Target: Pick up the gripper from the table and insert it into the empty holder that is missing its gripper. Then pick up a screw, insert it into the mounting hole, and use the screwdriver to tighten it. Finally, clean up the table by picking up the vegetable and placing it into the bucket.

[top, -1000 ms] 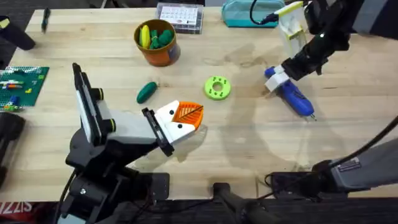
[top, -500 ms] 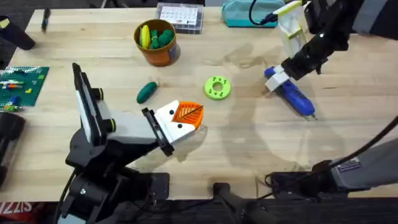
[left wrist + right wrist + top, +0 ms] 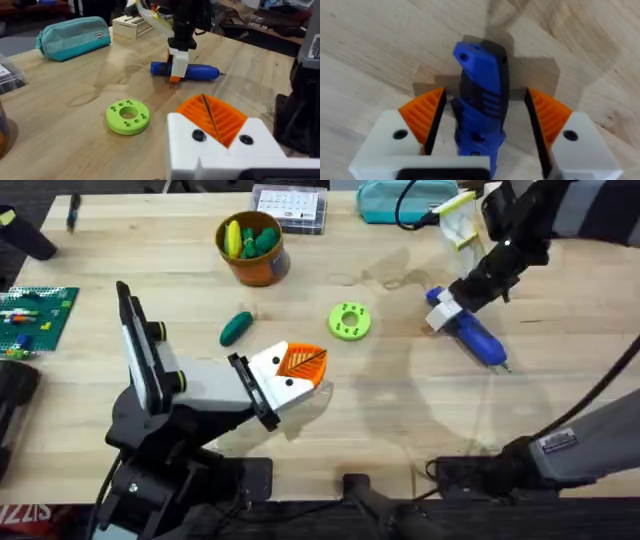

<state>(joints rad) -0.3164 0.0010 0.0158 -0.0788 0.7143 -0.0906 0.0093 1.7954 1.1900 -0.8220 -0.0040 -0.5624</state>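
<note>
My right gripper (image 3: 482, 125) straddles the screwdriver (image 3: 468, 332) at two o'clock, jaws wide, gripping nothing; closing off-center could roll it away.

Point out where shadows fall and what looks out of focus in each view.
Overhead: a soft shadow lies on the light wooden table beside the slim blue screwdriver. Left wrist: the left end effector is near and soft. Right wrist: a dark shadow sits under the screwdriver's end between the right end effector's open orange pads.
</note>
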